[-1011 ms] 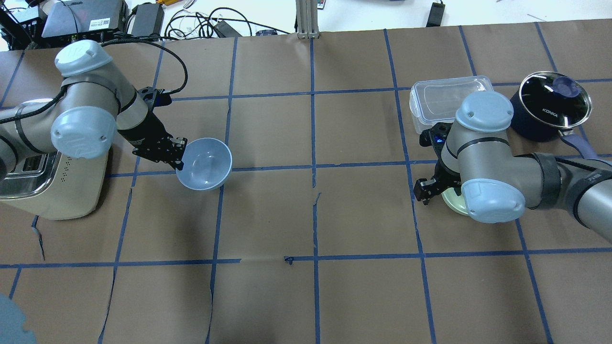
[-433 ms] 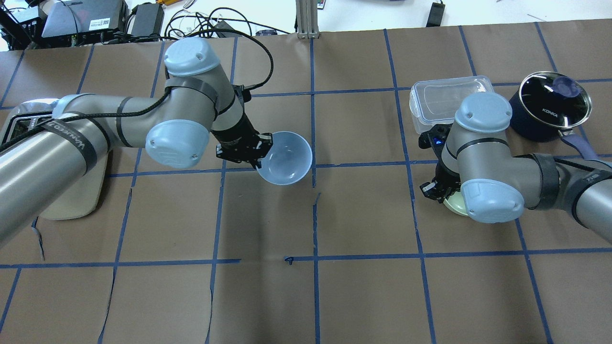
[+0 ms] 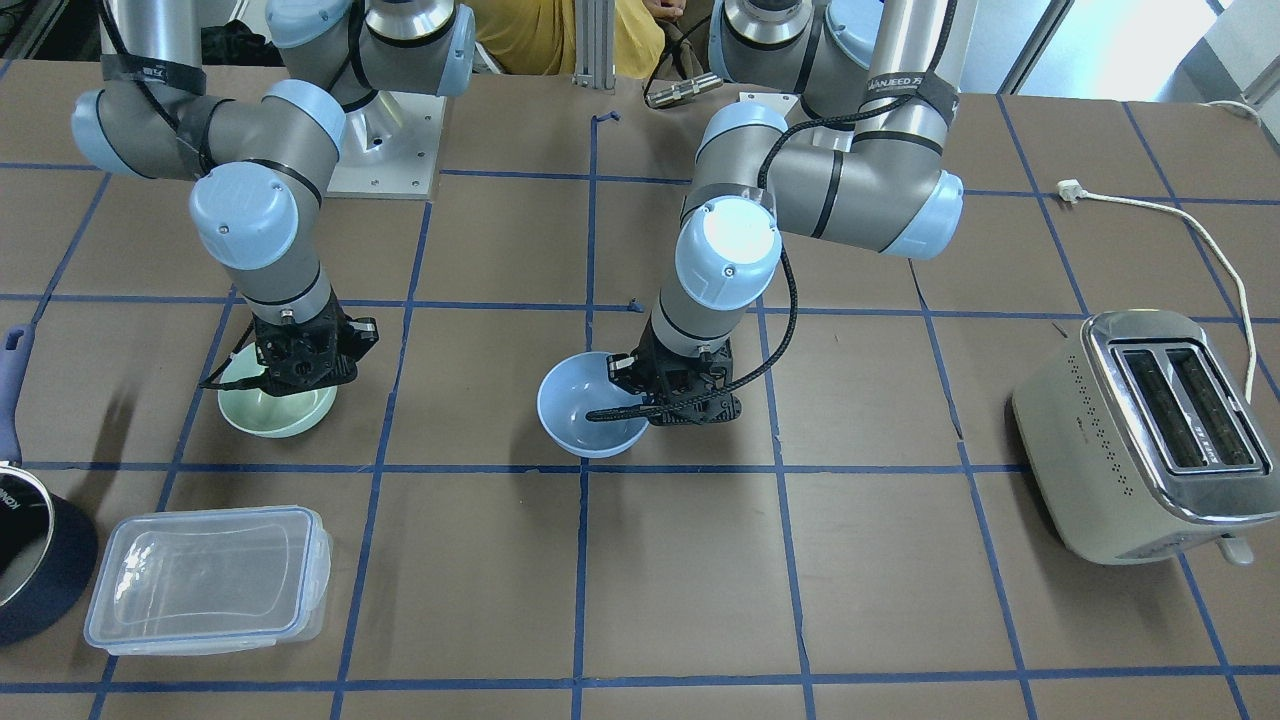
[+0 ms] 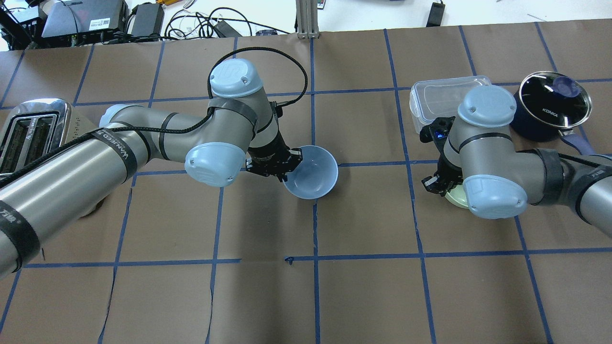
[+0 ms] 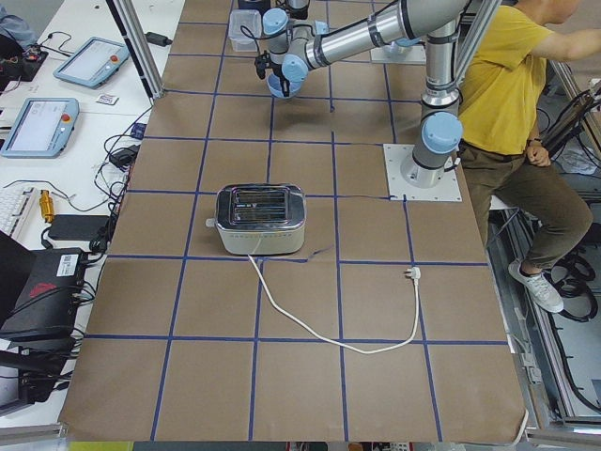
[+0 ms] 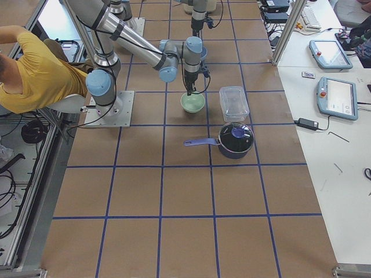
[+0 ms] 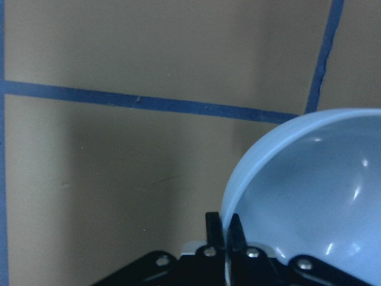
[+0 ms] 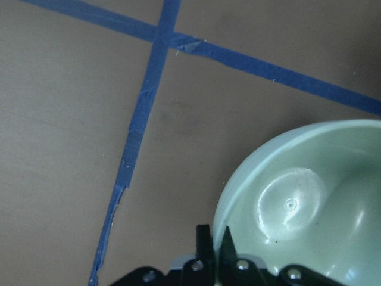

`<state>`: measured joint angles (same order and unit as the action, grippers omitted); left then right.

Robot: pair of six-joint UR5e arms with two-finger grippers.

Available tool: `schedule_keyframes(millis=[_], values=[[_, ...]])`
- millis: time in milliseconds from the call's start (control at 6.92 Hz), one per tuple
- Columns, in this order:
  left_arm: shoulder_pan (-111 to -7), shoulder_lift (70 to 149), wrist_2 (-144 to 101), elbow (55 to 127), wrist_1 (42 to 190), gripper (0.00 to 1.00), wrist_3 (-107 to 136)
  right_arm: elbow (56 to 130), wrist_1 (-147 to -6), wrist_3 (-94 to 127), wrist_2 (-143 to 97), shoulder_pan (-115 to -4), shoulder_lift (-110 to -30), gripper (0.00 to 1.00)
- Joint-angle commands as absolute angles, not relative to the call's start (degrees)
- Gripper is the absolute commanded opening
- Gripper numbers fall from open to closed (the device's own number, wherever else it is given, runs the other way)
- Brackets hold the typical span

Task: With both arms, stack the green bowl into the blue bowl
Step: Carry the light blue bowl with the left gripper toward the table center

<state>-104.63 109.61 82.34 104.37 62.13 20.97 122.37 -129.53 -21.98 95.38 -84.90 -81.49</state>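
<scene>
The blue bowl [image 4: 311, 172] is near the table's middle, held by its rim in my shut left gripper [image 4: 287, 169]. It shows in the front view [image 3: 590, 405] with the left gripper [image 3: 640, 395] beside it. The wrist view shows the rim [image 7: 309, 190] pinched between the fingers [image 7: 215, 225]. The green bowl [image 3: 275, 410] sits on my right side. My right gripper [image 3: 300, 375] is shut on its rim, as its wrist view [image 8: 297, 196] shows. From overhead the green bowl [image 4: 456, 197] is mostly hidden under the right arm. The blue bowl is held above the table; I cannot tell whether the green bowl rests on it.
A clear plastic container [image 4: 444, 100] and a dark blue saucepan [image 4: 550, 107] stand beyond the green bowl. A toaster [image 4: 28, 134] stands at the far left, its white cord [image 3: 1170, 215] trailing. A person in yellow [image 5: 512, 85] sits behind the robot.
My left arm has carried the blue bowl to the right, from the toaster's side to the table's middle. My right gripper has closed on the green bowl's rim.
</scene>
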Motion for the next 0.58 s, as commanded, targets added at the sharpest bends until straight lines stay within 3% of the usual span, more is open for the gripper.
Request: schedule_keyframes(millis=[0,144,289,433], values=[[-104.9,110.0,82.4,105.4,61.5,0.07,20.9,118.8,-125.9,-20.9,95.2,-85.3,-82.2,0.0],[-104.9,109.9,82.5,105.3,60.6,0.72,21.4,116.7,-123.2,-17.5,94.9,-86.2,-82.9,0.0],[-104.0,108.7,82.4,104.8,58.8,1.0,21.3,114.3,-120.5,-14.8,95.2,-88.7,-82.5,0.0],[-102.6,107.7,82.7,103.2,59.6,1.0,20.7,112.6,-119.2,-12.1,95.6,-90.4,-82.5,0.0]])
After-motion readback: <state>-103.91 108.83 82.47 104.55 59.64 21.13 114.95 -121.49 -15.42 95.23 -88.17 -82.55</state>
